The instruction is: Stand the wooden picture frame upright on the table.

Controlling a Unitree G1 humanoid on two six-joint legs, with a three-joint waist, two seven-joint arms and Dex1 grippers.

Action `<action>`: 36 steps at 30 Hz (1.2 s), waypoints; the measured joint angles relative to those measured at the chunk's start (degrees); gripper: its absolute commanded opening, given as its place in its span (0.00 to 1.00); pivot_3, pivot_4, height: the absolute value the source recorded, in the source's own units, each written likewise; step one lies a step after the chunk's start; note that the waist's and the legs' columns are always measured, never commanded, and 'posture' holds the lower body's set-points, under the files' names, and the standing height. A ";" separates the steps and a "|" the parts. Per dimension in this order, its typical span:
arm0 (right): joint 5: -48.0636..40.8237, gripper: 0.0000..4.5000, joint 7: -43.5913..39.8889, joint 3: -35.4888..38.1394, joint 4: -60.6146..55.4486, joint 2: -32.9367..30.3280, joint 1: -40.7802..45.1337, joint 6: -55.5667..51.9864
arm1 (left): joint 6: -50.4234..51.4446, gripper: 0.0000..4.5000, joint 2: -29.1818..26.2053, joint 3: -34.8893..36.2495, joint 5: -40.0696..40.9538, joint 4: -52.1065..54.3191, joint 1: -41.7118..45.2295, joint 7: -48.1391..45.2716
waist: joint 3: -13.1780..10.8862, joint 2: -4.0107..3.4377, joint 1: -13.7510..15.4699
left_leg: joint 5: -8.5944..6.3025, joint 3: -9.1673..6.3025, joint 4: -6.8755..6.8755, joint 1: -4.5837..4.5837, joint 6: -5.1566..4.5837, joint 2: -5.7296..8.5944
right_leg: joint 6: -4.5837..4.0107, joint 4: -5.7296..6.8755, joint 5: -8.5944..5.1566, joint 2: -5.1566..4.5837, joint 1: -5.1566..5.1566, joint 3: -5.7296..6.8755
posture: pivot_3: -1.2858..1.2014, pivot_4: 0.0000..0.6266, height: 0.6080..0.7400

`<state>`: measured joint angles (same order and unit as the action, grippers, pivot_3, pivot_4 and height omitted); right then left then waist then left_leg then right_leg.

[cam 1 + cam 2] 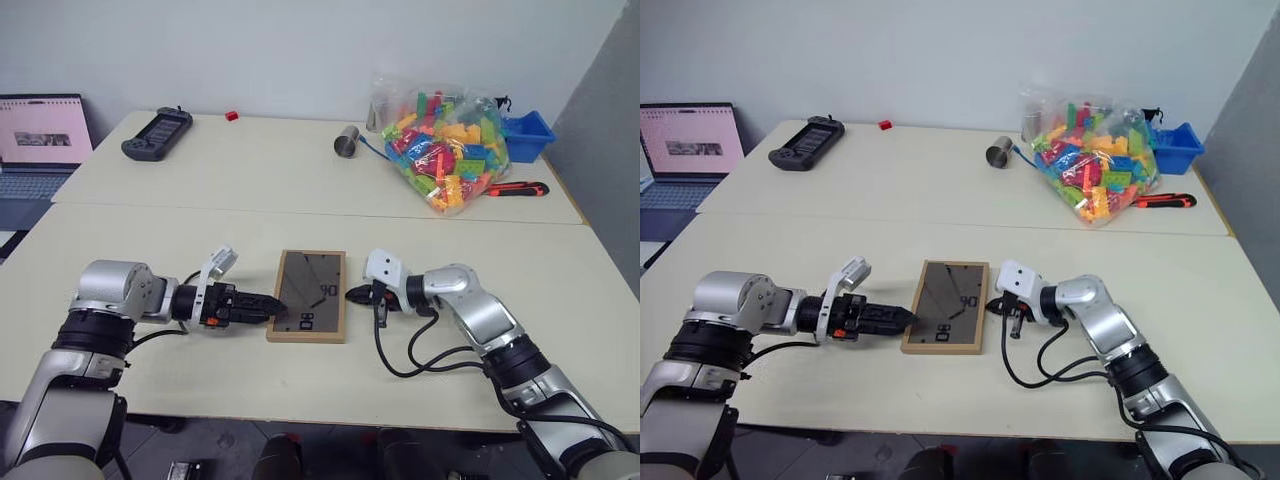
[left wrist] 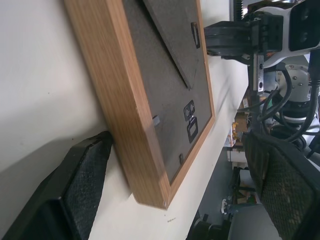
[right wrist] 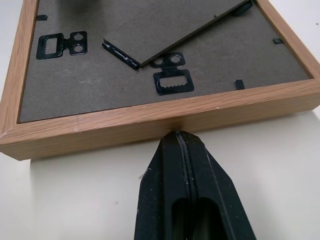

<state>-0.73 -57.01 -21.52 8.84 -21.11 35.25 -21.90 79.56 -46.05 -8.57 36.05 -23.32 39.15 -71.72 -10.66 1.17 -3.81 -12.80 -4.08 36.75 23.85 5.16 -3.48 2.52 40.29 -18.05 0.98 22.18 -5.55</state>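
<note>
The table (image 1: pixel 150 390) held the frame (image 1: pixel 309 295) lying flat near its front edge, back upward, between the two arms. The left gripper (image 1: pixel 272 309) stood spread at the frame's left edge, one finger (image 2: pixel 75 190) low beside the wood, probably to get under or around it. The right gripper (image 1: pixel 352 294), pressed together, touched the opposite edge with its tip, seemingly bracing the frame against sliding. The frame showed a light-wood rim, a dark grey back, black hangers and an easel flap.
</note>
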 measured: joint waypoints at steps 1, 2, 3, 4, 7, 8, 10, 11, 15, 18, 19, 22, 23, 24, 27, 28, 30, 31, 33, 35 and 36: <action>0.00 0.00 0.21 -0.09 0.11 0.54 0.09 -0.07 | -0.05 0.98 0.06 0.00 -0.04 0.00 0.01 0.00 | 0.00 0.00 0.06 | 0.00 0.00 0.00 0.00 0.00 0.00 | 0.00 0.01 0.00 0.00 0.00 0.00 | 0.52 0.24 1.00; 0.04 0.00 0.57 -0.20 0.41 1.13 0.24 -0.10 | -0.07 0.98 0.08 -0.01 -0.04 0.02 0.01 0.00 | 0.00 0.00 0.10 | 0.00 0.00 0.00 -0.01 0.00 0.00 | 0.00 0.02 0.00 0.00 0.00 0.00 | 0.52 0.24 1.00; 0.11 0.00 0.87 -0.34 0.64 1.68 0.37 -0.11 | -0.08 0.98 0.11 -0.01 -0.06 0.05 0.01 -0.01 | 0.00 0.00 0.12 | 0.00 0.00 0.00 -0.01 0.00 0.00 | 0.00 0.02 0.00 0.00 0.00 0.00 | 0.52 0.24 1.00; 0.14 0.00 1.06 -0.63 0.86 2.36 0.51 -0.11 | -0.05 0.98 0.15 -0.01 -0.05 0.11 0.00 -0.04 | 0.00 0.00 0.14 | 0.00 0.00 0.00 -0.01 0.00 0.00 | 0.00 0.03 0.00 0.00 0.00 0.00 | 0.52 0.24 1.00; 0.50 0.00 1.47 -1.31 1.63 3.74 1.21 -0.11 | 0.10 0.98 0.34 -0.01 0.21 0.36 0.01 -0.20 | 0.00 0.00 0.21 | 0.00 0.00 0.00 0.00 0.00 0.00 | 0.00 0.03 0.00 0.00 0.01 0.00 | 0.52 0.24 1.00; 0.57 0.00 1.66 -1.38 1.81 3.94 1.51 -0.11 | 0.14 0.98 0.36 -0.03 0.30 0.53 0.00 -0.30 | 0.00 0.00 0.30 | 0.00 0.00 0.00 0.00 0.00 0.00 | 0.00 0.03 0.00 0.00 0.01 0.00 | 0.52 0.24 1.00; 0.64 0.00 2.13 -1.36 2.61 4.31 2.15 -0.11 | 0.27 0.98 0.35 -0.10 0.31 0.92 -0.01 -0.34 | 0.00 0.00 0.38 | 0.00 0.00 0.00 0.00 0.00 0.00 | 0.00 0.02 0.00 0.00 0.01 0.00 | 0.52 0.24 1.00; 0.70 0.00 2.37 -1.35 2.94 4.53 2.32 -0.08 | 0.38 0.98 0.35 -0.09 0.33 1.05 -0.07 -0.34 | 0.00 0.00 0.40 | 0.00 0.00 -0.01 0.00 0.00 0.00 | -0.01 0.02 0.00 0.00 0.01 0.00 | 0.52 0.24 1.00; 1.52 0.00 3.54 -1.31 5.01 5.37 2.99 0.16 | 1.29 0.98 0.40 -0.05 1.22 2.90 -1.12 -0.39 | 0.00 0.00 0.38 | 0.00 0.00 -0.03 0.01 0.00 -0.01 | -0.02 0.03 -0.01 0.00 0.03 0.00 | 0.52 0.24 1.00; 1.74 0.00 3.81 -1.25 5.22 5.45 3.15 0.24 | 1.95 0.90 0.49 0.01 2.17 4.04 -2.08 -0.41 | 0.00 0.00 0.39 | 0.00 -0.02 -0.03 0.01 0.00 -0.02 | -0.03 0.03 -0.01 0.01 0.04 0.02 | 0.52 0.24 1.00; 1.74 0.00 3.84 -1.23 5.23 5.46 3.15 0.25 | 2.20 0.88 0.50 0.02 2.19 4.41 -2.37 -0.29 | 0.00 0.00 0.38 | 0.00 -0.02 -0.03 0.01 0.00 -0.02 | -0.03 0.03 -0.02 0.01 0.04 0.02 | 0.52 0.24 1.00; 1.75 0.00 4.06 -1.12 5.24 5.53 3.15 0.26 | 2.53 0.75 0.92 0.01 2.16 4.41 -2.69 0.29 | 0.00 0.00 0.38 | 0.00 -0.02 -0.03 0.01 0.00 -0.02 | -0.04 0.03 -0.02 0.01 0.05 0.02 | 0.52 0.24 1.00; 1.74 0.00 4.08 -1.11 5.24 5.60 3.15 0.26 | 2.51 0.66 1.22 0.01 2.14 4.24 -2.69 0.74 | 0.00 0.00 0.38 | 0.00 -0.02 -0.03 0.02 0.00 -0.02 | -0.04 0.03 -0.02 0.01 0.06 0.02 | 0.52 0.24 1.00; 1.74 0.00 4.08 -1.11 5.24 5.62 3.15 0.26 | 2.51 0.65 1.33 0.00 2.13 4.15 -2.69 0.98 | 0.00 0.00 0.38 | 0.00 -0.02 -0.03 0.02 0.00 -0.02 | -0.04 0.03 -0.02 0.01 0.06 0.02 | 0.52 0.24 1.00; 1.71 0.00 3.95 -1.11 5.05 5.79 3.15 0.15 | 2.43 0.53 1.79 0.15 2.12 3.31 -2.67 1.67 | 0.00 0.00 0.38 | 0.00 -0.02 -0.04 0.02 0.00 -0.03 | -0.04 0.03 -0.02 0.02 0.07 0.02 | 0.52 0.24 1.00; 1.71 0.00 3.88 -1.11 5.00 5.82 3.15 0.12 | 2.43 0.48 2.07 0.16 2.12 3.20 -2.67 2.11 | 0.00 0.00 0.38 | 0.00 -0.02 -0.04 0.02 0.00 -0.03 | -0.05 0.03 -0.02 0.02 0.07 0.02 | 0.52 0.24 1.00; 1.71 0.00 3.80 -1.08 4.91 5.84 3.15 0.02 | 2.46 0.39 2.29 1.02 2.78 3.12 -2.67 2.09 | 0.00 0.00 0.38 | 0.00 -0.02 -0.04 0.02 0.00 -0.03 | -0.05 0.04 -0.03 0.02 0.07 0.03 | 0.52 0.24 1.00; 1.70 0.00 3.76 -1.02 4.87 5.85 3.15 0.01 | 2.47 0.35 2.31 1.43 3.19 3.15 -2.66 1.97 | 0.00 0.00 0.37 | 0.00 -0.02 -0.04 0.01 0.00 -0.04 | -0.05 0.04 -0.03 0.02 0.07 0.02 | 0.52 0.24 1.00; 1.70 0.00 3.70 -1.03 4.86 5.88 3.15 0.00 | 2.46 0.30 2.34 1.78 3.81 3.26 -2.65 1.80 | 0.00 0.00 0.35 | 0.00 -0.02 -0.04 0.01 0.00 -0.04 | -0.05 0.04 -0.03 0.02 0.07 0.02 | 0.52 0.24 1.00; 1.70 0.00 3.64 -1.02 4.86 5.82 3.14 -0.01 | 2.46 0.29 2.35 1.82 4.02 3.27 -2.65 2.01 | 0.00 0.00 0.35 | 0.00 -0.02 -0.04 0.01 0.00 -0.04 | -0.05 0.04 -0.03 0.02 0.07 0.03 | 0.52 0.24 1.00; 1.70 0.00 3.63 -1.03 4.86 5.79 3.14 -0.01 | 2.46 0.29 2.35 1.82 4.07 3.27 -2.65 2.08 | 0.00 0.00 0.36 | 0.00 -0.02 -0.04 0.01 0.00 -0.03 | -0.05 0.04 -0.03 0.02 0.07 0.02 | 0.52 0.24 1.00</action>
<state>0.97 -53.38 -22.54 13.70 -15.32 38.40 -21.91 82.02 -43.70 -6.74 40.13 -20.05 36.51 -69.64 -10.67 1.17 -3.45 -12.80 -4.10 36.71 23.87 5.16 -3.52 2.47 40.33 -18.07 1.01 22.24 -5.52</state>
